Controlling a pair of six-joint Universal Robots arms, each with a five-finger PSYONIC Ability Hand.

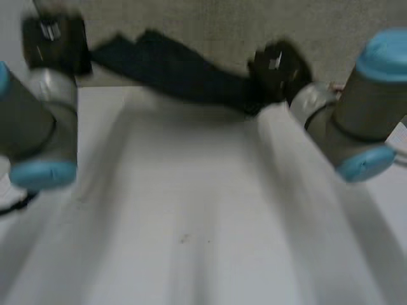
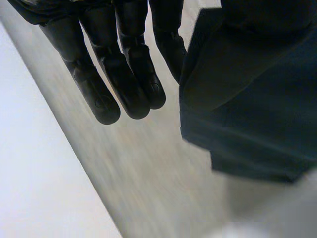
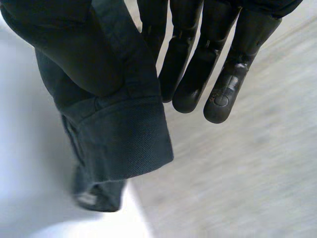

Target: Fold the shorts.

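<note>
Holding the shorts up off the table, strung between both hands at the far side.

Left hand: in its wrist view the fingers hang straight and close together, with the cloth just beside them on the thumb side. I read that as a thumb-side pinch on the left end, though the contact itself is hard to make out.

Right hand: in its wrist view the fingers are straight. A hemmed edge of the shorts runs up between them and the thumb, so it's pinching the right end. The rest of that end hangs loose under the hand.

Key relation: the long axis runs left-right between the hands, roughly along the table's far edge. It isn't level. In the head view the left end sits higher or farther than the right, and the middle sags. Each hand owns one end, so neither is nearer.

My read on the step: a carry or lay-down, with no fold made yet. Next move should bring both hands toward the near side together and lower them, so the cloth lands flat.

Room: there's plenty of white table on the near side between the arms. The far edge is the risk, since the shorts hang about over it and any slack dropped there could slide off. I'd level the two ends first and keep tension across the span.
</note>
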